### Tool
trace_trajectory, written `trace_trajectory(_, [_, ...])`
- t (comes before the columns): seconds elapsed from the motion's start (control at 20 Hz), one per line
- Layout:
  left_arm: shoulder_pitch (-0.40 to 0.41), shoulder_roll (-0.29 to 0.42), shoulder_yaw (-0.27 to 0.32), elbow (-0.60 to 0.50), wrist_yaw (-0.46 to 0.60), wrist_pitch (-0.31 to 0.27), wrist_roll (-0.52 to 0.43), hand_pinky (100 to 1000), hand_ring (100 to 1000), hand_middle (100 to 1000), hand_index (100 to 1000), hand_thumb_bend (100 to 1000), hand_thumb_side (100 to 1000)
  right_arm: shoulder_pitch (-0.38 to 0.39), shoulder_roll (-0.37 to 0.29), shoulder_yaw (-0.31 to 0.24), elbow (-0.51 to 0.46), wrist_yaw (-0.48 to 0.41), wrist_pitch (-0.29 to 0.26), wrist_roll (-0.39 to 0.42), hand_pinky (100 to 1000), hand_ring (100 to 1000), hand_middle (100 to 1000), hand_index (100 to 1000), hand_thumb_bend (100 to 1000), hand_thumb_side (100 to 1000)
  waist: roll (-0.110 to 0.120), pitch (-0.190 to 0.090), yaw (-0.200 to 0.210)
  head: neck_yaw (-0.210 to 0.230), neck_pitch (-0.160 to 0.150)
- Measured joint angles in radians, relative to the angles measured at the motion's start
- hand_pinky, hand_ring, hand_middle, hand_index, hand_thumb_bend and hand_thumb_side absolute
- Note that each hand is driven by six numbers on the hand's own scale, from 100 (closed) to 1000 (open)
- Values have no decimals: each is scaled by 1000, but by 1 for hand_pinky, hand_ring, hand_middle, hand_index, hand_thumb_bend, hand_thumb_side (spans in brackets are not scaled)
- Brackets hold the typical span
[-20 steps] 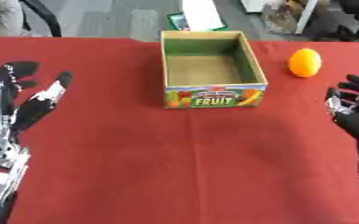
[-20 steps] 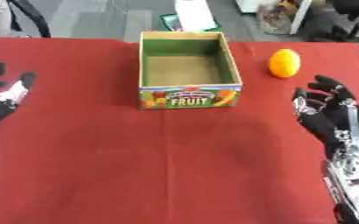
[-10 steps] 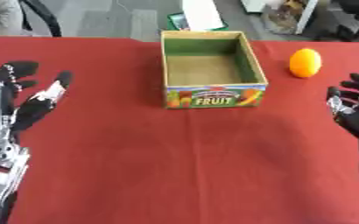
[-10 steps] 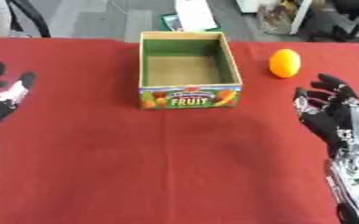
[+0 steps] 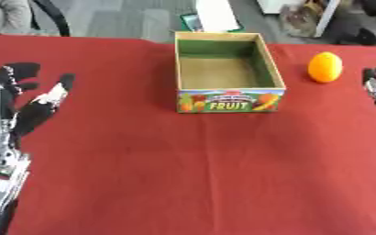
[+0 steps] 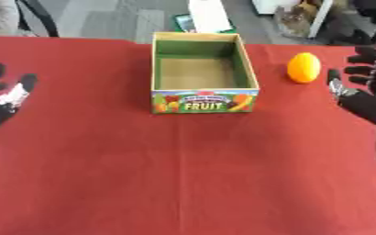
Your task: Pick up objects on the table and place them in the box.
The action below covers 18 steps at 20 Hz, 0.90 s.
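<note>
Orange fruit (image 6: 303,67) sits on red tabletop (image 5: 191,174), just right of open FRUIT box (image 5: 226,73), not touching it. Right hand (image 6: 366,89) near fruit, fingers spread, holding nothing. Left hand (image 5: 19,105) at left edge, fingers straight, empty.

Bare red cloth (image 5: 199,165) is lying open across the whole near side, between the left hand (image 5: 19,108) and right hand (image 6: 367,92). The box (image 5: 223,73) is standing mid-table, its walls blocking a straight sideways pass. The orange (image 6: 303,67) is sitting apart from the box, a free lane between them.
</note>
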Motion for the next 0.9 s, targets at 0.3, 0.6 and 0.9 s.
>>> trace_trajectory(0.3, [-6,0,-12,-8,1,1,-14,701,733,616,635,719,338,-176,-78,3,317,115,-15,92,781,760,740,852,317,100,0,-1,33,-19,0])
trace_trajectory(0.6, [-19,0,-23,-12,1,2,-27,701,733,616,635,720,339,-321,-76,-8,595,289,-46,138,801,798,773,853,332,100,-10,-1,64,-45,-1])
trace_trajectory(0.9, [-29,0,-31,-18,1,1,-37,701,733,616,635,720,339,-394,-49,-30,781,399,-67,169,835,842,823,870,354,100,-18,3,92,-71,-5])
